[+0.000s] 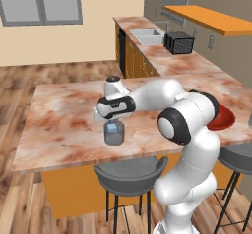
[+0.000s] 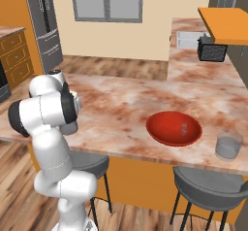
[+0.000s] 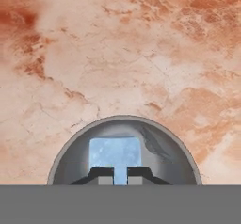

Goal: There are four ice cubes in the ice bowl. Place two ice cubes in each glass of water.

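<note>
A dark see-through glass of water [image 1: 114,135] stands near the front edge of the marble island, and one pale blue ice cube [image 1: 113,128] sits inside it. My gripper [image 1: 112,122] hangs straight above the glass's mouth. From the hand view I look down into the same glass [image 3: 160,148] at the ice cube [image 3: 115,151], and my gripper [image 3: 120,175] is shut just over it, holding nothing. Further right, the red ice bowl [image 2: 162,133] holds a small pale shape, and the second glass [image 2: 228,145] stands right of it. My arm partly hides the bowl [image 1: 225,118].
Grey bar stools [image 1: 129,175] [image 2: 208,189] stand under the island's front edge. A sink [image 1: 146,35] and a dark toaster [image 1: 178,42] are on the back counter. Orange shelves [image 1: 211,17] hang over that counter.
</note>
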